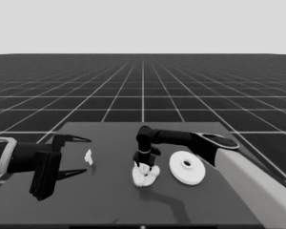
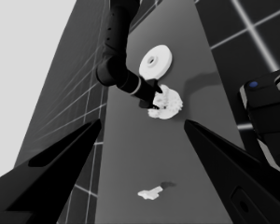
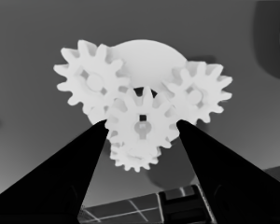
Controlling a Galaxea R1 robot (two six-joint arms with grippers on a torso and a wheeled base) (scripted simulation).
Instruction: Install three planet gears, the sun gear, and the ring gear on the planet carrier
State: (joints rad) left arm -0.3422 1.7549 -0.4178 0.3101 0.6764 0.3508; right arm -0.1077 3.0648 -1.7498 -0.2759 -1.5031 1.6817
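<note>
Right gripper [image 3: 141, 128]: fingers closed on the centre gear [image 3: 141, 125], held over the smaller round part [image 3: 149, 58] at mid-table; three planet gears [image 3: 91, 81] seated around it. Larger round part [image 1: 187, 167]: just beside, to the right. Thin white piece [image 1: 88, 157]: left of centre. Left gripper [image 1: 75, 156]: parked at the table's left end, fingers spread, empty.

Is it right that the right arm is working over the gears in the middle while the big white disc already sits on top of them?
Not quite. The right gripper is at the gears, but the big white disc lies apart on the table beside them, as the head view shows.
</note>
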